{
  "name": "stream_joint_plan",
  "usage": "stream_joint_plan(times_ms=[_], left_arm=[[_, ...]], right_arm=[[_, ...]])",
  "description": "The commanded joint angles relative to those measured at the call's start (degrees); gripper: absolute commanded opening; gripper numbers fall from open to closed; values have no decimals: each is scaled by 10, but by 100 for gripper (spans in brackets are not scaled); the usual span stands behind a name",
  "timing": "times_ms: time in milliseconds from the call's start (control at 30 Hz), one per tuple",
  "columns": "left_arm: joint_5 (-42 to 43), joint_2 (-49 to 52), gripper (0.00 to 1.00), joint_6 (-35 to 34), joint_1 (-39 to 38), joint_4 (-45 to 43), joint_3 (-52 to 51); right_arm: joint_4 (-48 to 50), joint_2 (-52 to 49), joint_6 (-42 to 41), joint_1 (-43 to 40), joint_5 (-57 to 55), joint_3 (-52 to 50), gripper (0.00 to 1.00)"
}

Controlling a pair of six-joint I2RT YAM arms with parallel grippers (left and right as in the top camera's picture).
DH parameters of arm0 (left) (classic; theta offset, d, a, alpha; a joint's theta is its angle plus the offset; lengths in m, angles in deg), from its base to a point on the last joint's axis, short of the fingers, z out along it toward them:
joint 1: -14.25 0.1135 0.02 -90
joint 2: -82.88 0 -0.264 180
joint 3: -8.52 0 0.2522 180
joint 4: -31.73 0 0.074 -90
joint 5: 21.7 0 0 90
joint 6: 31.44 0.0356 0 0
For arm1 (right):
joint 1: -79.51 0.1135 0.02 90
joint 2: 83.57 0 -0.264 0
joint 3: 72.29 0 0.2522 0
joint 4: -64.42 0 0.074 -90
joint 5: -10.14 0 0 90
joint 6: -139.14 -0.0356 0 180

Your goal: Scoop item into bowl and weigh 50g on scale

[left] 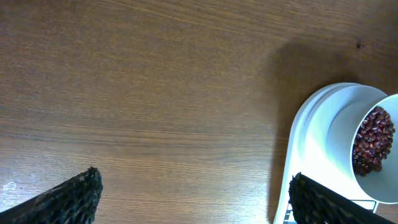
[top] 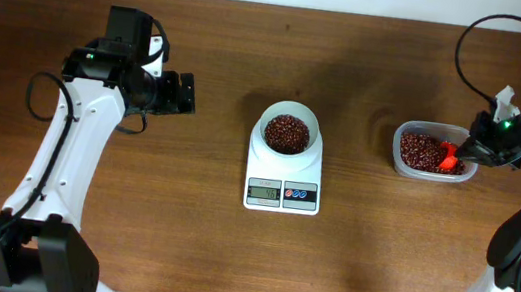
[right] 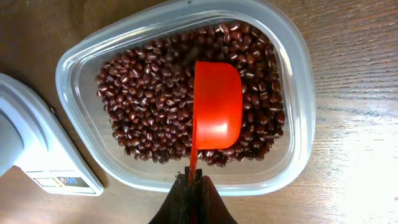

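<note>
wood-grain table [top: 182, 206], clear plastic tub [right: 292, 149], glossy orange plastic scoop [right: 216, 106].

scale [top: 284, 174] readout too small, bowl [left: 342, 140] cut off

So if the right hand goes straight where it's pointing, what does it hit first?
Probably the beans in the clear tub: the red scoop the right hand holds leads, though depth is unclear.
</note>
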Motion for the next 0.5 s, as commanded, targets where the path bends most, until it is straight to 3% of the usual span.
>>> stream_joint_plan(times_ms=[0,233,467], left_arm=[[0,4,99,-1,-1,1,-2],[0,4,99,-1,-1,1,-2],[0,4,99,-1,-1,1,-2]], right_arm=[[-14,42,9,4,-9,37,4],[-17,45,7,39,-65,46,4],[-12,45,-49,56,-136,46,4]])
